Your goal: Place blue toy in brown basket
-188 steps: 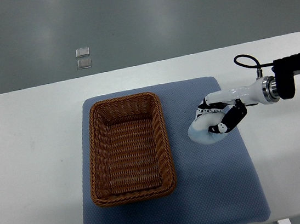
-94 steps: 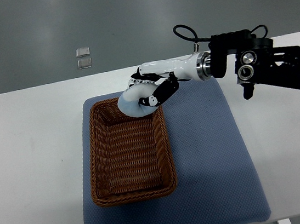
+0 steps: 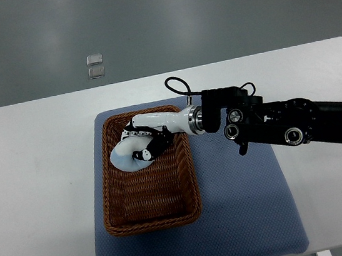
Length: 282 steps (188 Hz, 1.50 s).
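Your right robot hand is now reaching over the brown basket, with its arm coming in from the right edge and stretching across the blue mat. Half a second ago that robot hand was hovering at the basket's far rim; now it is sitting further in and lower in the picture, above the far half of the basket's interior. A full second ago it was out over the mat, to the right of the basket.

The robot hand is still grasping the blue toy, its fingers curled around the pale blue shape. You can see the toy inside the basket's outline, near the far left part of the woven floor, though you cannot tell whether it is touching the bottom.

The basket itself is lying where it was before, on the left half of the mat, and the mat is resting on the white surface. Your left arm is not showing.
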{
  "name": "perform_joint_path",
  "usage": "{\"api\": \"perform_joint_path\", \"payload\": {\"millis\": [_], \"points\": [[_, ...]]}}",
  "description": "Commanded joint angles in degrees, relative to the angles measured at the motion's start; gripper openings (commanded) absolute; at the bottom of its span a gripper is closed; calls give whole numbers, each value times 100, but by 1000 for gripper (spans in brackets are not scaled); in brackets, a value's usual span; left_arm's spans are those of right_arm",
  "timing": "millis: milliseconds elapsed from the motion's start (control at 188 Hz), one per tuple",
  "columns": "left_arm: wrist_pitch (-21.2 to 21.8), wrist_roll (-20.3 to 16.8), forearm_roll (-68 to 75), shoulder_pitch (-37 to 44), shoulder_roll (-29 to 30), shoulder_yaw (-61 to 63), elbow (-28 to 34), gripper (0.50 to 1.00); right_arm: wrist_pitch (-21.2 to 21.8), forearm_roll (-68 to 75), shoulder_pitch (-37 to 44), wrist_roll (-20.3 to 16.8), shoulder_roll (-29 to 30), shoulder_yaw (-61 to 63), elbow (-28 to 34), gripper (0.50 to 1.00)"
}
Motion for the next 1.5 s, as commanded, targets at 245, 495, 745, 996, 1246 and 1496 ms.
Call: {"api": "perform_joint_path", "payload": {"millis": [245,495,745,996,1246,1496], "points": [[26,0,0,0,0,9,8,1000,-36,-276,-328,226,131,-66,-163,590],[26,0,0,0,0,9,0,1000,-212,-267,-434,305,237,-48,-312,850],[26,0,0,0,0,9,0,1000,-177,-249,-372,349,149,40,-303,903],[26,0,0,0,0,9,8,1000,-142,-144,-47,507,-150,224,-207,905],[26,0,0,0,0,9,0,1000,359,207,-56,516,-528,1542,-207,905],[26,0,0,0,0,9,0,1000,333,1667,-759,516,-581,3186,-303,905]]}}
